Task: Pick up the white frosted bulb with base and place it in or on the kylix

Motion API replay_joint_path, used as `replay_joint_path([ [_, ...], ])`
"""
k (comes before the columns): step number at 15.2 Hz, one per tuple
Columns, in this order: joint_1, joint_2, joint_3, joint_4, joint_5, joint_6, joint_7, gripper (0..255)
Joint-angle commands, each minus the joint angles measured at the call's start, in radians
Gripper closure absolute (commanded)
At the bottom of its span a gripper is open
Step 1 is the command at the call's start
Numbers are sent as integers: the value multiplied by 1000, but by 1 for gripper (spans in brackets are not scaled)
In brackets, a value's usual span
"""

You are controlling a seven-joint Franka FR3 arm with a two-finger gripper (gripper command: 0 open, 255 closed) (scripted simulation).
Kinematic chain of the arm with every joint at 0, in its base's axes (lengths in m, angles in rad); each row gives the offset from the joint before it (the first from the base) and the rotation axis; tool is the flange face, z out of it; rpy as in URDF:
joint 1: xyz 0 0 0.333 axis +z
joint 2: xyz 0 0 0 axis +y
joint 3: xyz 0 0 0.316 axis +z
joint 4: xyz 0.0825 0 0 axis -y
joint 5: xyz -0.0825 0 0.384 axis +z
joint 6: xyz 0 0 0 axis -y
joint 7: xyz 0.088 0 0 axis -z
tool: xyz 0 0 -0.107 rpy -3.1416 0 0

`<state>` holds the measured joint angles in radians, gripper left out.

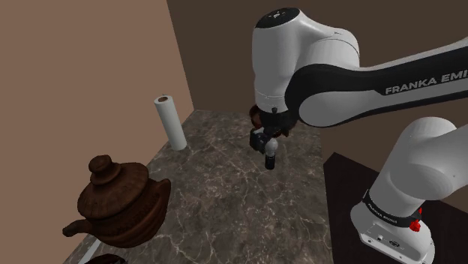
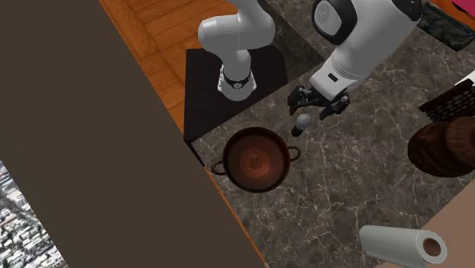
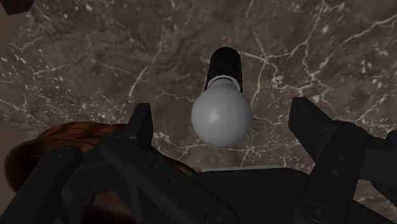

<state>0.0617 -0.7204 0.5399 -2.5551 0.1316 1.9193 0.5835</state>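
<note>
Bulb [image 3: 221,118] sits centred between the wide-open fingers [image 3: 141,124], touching neither, its long axis seemingly running straight ahead, black base [image 3: 226,63] farthest.

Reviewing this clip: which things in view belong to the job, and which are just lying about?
Job: bulb, white globe with black base; brown kylix; gripper, open around the bulb.
Lying about: brown lidded pot; paper roll; marble counter.

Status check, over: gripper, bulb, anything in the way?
Gripper open, fingers either side of bulb, not touching. Brown kylix close beside it. Nothing between the two.
</note>
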Motion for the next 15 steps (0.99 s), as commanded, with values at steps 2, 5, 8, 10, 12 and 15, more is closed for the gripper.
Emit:
replay_joint_path([
  [2,-2,12,11,-36,3,49,5,0],
  [5,-4,23,18,-64,5,88,6,0],
  [8,-4,23,18,-64,5,88,6,0],
  [10,-4,23,18,-64,5,88,6,0],
  [12,-4,23,18,-64,5,87,6,0],
  [15,-4,23,18,-64,5,87,6,255],
])
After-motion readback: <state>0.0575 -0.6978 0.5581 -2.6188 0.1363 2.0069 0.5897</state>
